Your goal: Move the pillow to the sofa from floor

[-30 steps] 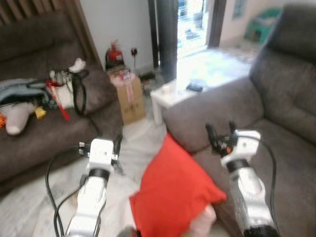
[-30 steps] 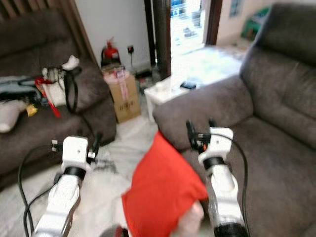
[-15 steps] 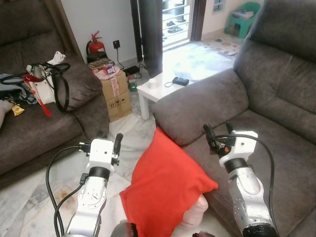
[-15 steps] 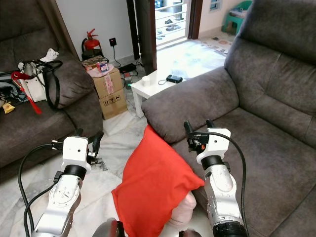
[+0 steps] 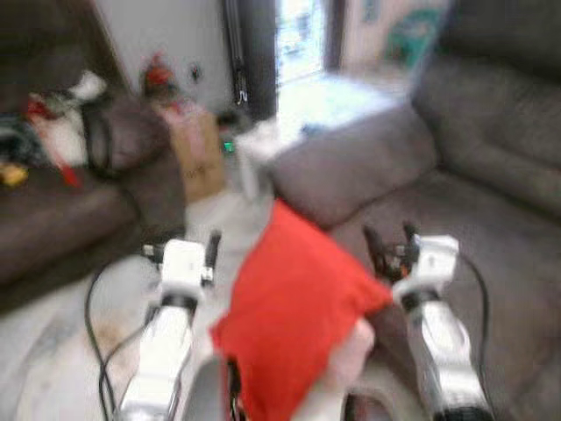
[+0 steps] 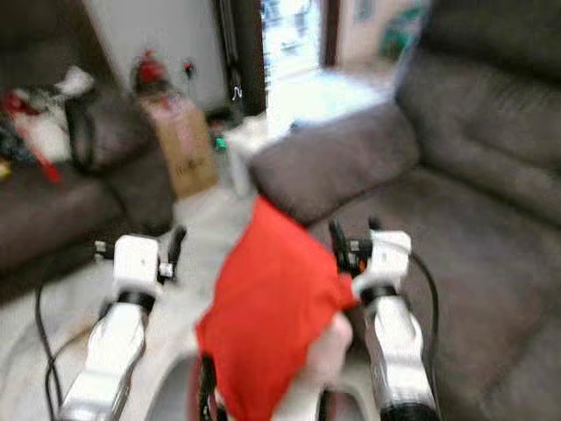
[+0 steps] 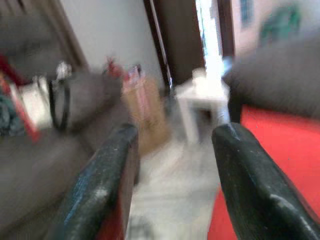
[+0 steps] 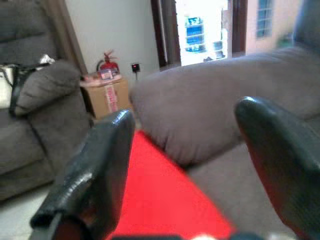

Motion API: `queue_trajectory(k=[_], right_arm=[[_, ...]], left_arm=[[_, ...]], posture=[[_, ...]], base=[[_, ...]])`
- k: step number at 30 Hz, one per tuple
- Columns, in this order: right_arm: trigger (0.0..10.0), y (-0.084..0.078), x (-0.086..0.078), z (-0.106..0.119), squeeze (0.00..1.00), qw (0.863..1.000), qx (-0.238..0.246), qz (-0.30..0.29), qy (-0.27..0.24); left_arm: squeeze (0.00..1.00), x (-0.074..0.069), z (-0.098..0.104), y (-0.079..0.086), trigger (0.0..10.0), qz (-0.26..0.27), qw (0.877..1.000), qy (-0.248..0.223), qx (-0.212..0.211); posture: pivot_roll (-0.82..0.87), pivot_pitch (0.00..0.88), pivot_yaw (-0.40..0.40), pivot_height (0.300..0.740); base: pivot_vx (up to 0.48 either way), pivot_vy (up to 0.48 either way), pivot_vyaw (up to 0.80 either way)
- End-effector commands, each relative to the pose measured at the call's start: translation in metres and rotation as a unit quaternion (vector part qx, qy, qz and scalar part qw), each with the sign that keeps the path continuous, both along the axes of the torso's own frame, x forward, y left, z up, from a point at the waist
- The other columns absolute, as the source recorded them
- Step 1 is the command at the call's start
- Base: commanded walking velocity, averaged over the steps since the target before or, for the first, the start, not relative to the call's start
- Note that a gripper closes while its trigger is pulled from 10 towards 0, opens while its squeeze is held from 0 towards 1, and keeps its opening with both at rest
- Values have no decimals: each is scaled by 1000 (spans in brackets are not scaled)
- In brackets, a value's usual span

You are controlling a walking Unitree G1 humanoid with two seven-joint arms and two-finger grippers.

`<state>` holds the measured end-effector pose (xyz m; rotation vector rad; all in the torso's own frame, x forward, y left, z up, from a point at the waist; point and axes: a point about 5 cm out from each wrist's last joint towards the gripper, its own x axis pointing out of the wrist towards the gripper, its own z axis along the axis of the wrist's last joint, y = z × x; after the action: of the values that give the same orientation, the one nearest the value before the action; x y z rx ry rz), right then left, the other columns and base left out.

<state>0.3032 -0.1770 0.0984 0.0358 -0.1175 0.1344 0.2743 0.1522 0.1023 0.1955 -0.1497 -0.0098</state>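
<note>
The grey sofa [image 5: 491,167] takes up the robot's right side, its seat free to receive the load. The red pillow [image 5: 294,320] leans against the sofa's front edge between the two arms, its lower part on or near the floor. Both the left gripper [image 5: 195,252] and the right gripper [image 5: 390,243] flank it with fingers spread, gripping nothing, apparently ready to squeeze it between the arms.

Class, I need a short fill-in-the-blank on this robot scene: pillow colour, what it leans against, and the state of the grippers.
The pillow is ____ in colour.
It leans against the grey ____.
It stands between the left gripper and the right gripper, whose fingers are ____.
The cardboard box stands on the ____.

Missing words: red; sofa; open; floor
</note>
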Motion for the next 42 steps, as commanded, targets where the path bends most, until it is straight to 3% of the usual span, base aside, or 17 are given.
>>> queue_trajectory(k=[1,7,13,31,42], right_arm=[[10000,6,0,-1,0,1000,1,10,3],[10000,10,-2,-1,0,1000,-12,28,-1],[10000,14,-3,-3,0,999,-13,40,2],[10000,12,-3,-3,0,999,-3,35,6],[10000,10,-2,-4,0,1000,-2,29,9]], left_arm=[[0,2,5,5,10000,6,1000,-8,6],[0,2,5,5,10000,6,1000,-7,6],[0,3,2,3,10000,1,1000,-1,4],[0,3,-4,3,10000,2,1000,16,-3],[0,3,-4,4,10000,2,1000,15,-5]], posture=[[-85,63,58,580],[-82,66,58,580],[-82,68,59,580],[-83,69,58,580],[-84,71,58,580]], base=[[0,0,0],[0,0,0],[0,0,708],[0,0,0],[290,0,0]])
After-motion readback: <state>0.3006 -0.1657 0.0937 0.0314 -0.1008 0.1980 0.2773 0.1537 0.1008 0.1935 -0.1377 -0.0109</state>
